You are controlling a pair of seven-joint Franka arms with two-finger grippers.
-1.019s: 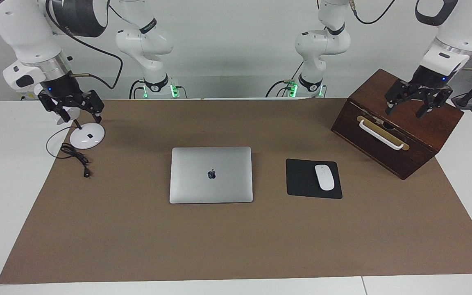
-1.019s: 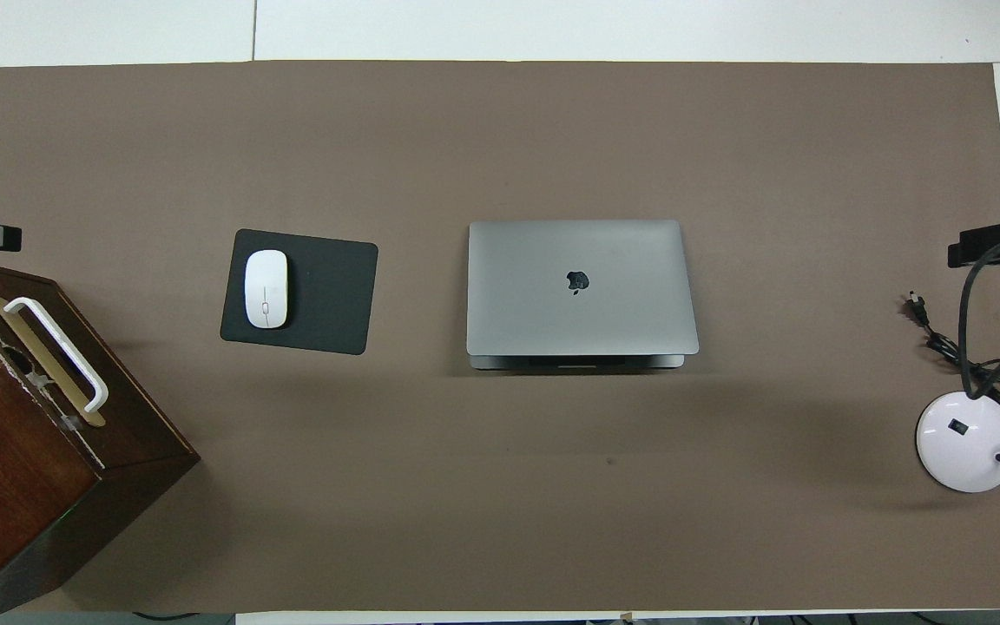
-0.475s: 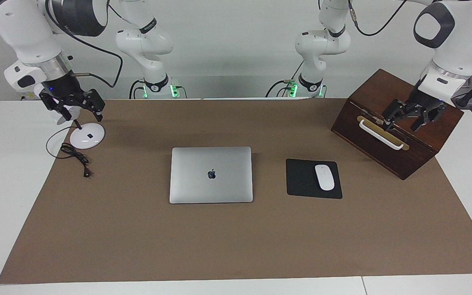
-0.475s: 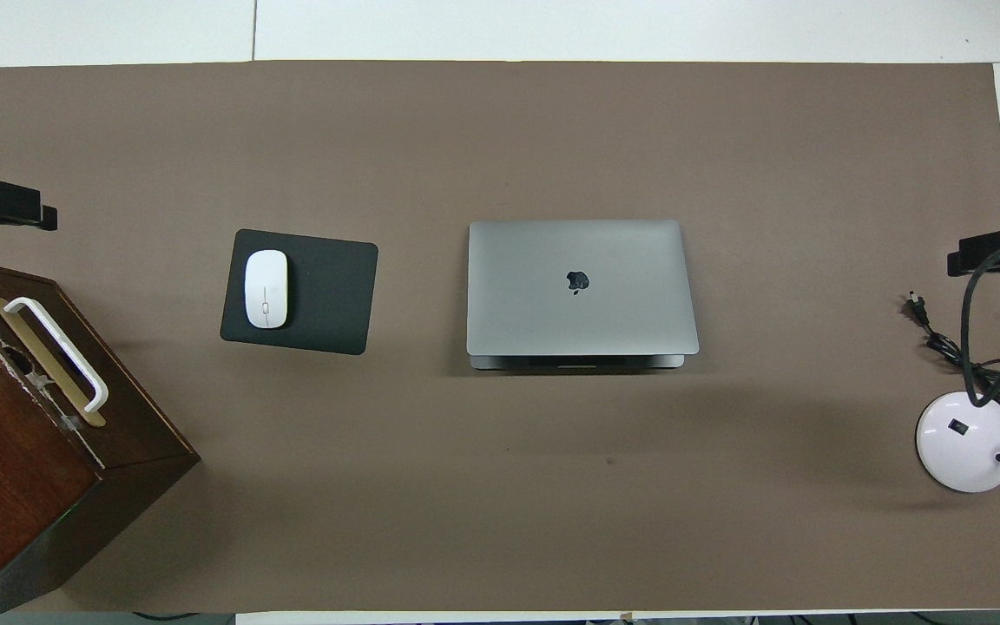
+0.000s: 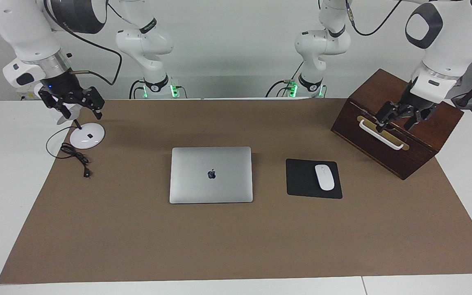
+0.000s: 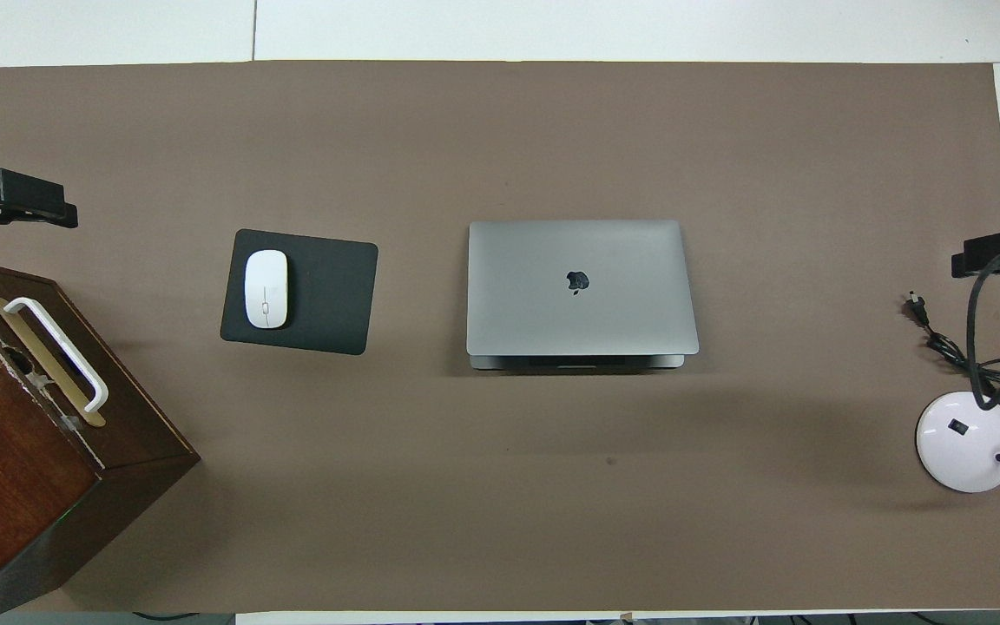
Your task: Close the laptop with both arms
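While laptop (image 5: pixel 211 175) lies lid-down | left claw (image 5: pixel 398 119) spread over box (image 5: pixel 420 139) | right claw (image 5: pixel 76 107) spread over lamp (image 5: pixel 86 137) | press lid evenly, both corners.

Facing camera: high, across the bench (image 5: pixel 236 246), looking toward the arm bases at frame top. Overhead camera: steeply downward, above the robots' end. Both cover the brown mat (image 6: pixel 500 486), half a turn apart.
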